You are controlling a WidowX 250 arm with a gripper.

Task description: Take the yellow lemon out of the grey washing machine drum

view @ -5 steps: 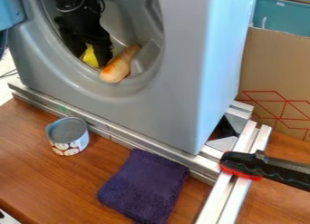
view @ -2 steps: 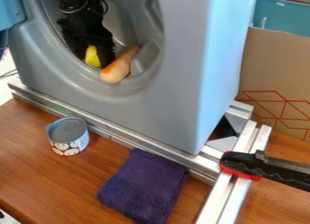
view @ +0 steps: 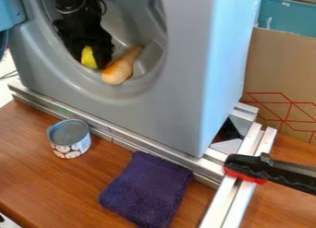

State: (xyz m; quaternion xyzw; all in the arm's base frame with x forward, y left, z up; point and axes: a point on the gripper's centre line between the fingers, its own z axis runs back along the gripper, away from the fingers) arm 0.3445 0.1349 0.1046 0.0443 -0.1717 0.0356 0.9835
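Hanging inside a gray machine point(view: 185, 70) as 1 black gripper point(view: 94, 60), at 1 yellow object point(view: 88, 58); cannot tell if open or clamped. Just left, in view, of 1 orange-tipped tan piece point(view: 121, 68) slanting up to the right. Above a wooden table point(view: 37, 176), 1 can point(view: 69, 140) and 1 purple cloth point(view: 148, 188).

A can point(view: 69, 139) and a folded purple cloth point(view: 147, 190) rest on the wooden table point(view: 37, 176) near metal rails point(view: 46, 105).

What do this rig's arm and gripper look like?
Both black. The arm has a rounded, ringed section above the gripper, with a thin dark cable looping out beside it. The gripper is bulky and angular; I can't make out markings.
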